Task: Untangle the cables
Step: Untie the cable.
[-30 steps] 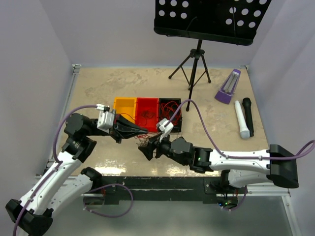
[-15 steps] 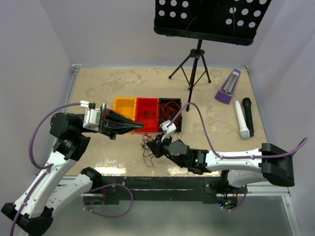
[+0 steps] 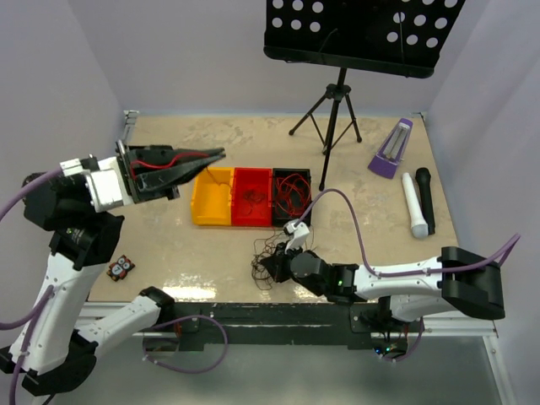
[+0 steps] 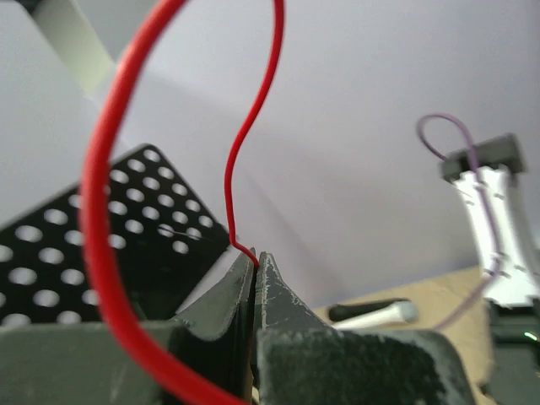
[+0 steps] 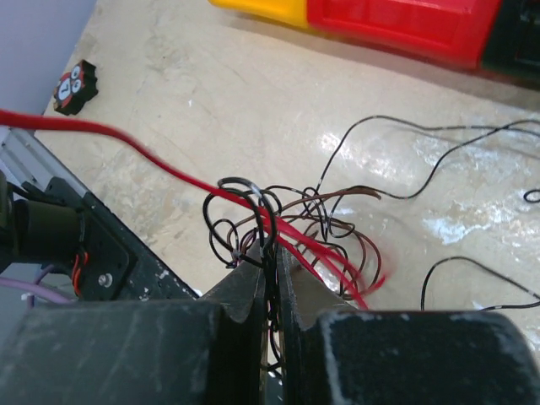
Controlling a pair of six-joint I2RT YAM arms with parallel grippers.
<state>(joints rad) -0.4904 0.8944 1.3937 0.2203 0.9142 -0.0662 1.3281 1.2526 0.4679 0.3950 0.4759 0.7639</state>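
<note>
Jaws pinch cables (image 5: 278, 224); left arm (image 3: 80, 232) raised high.

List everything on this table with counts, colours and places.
bins: three, yellow, red, black, mid-table row
cables: several, red and dark, tangled at front centre; more in red and black bins
music stand: one, black, back
metronome: one, purple, back right
microphones: two, white and black, right side
small block: one, black, left front
left gripper: shut on a red cable, raised
right gripper: shut on the tangled cables
</note>
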